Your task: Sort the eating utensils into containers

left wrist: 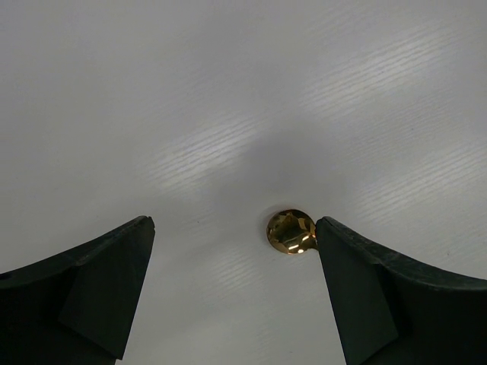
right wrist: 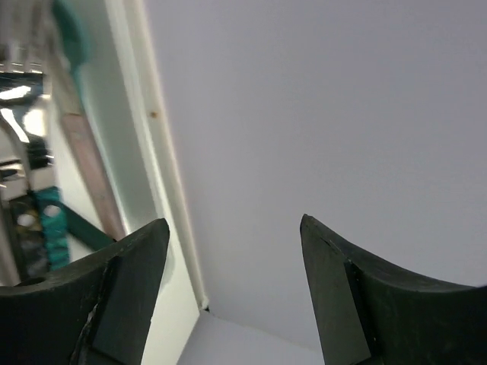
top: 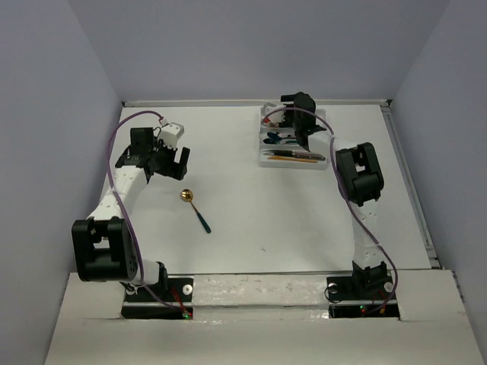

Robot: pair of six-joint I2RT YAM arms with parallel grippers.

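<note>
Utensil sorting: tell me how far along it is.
Nearly done. Several utensils already lie in the white tray. Nothing is in hand: the right gripper hangs open and empty at the tray's edge, and the left gripper is open too. Left to do: one gold spoon with a teal handle lies on the table, its bowl beside a left finger.

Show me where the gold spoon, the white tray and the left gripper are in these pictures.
gold spoon (top: 186, 196): top view, on its round bowl.
white tray (top: 293, 163): top view, on its near rim.
left gripper (left wrist: 234, 224): left wrist view, midway between its open fingertips.
</note>
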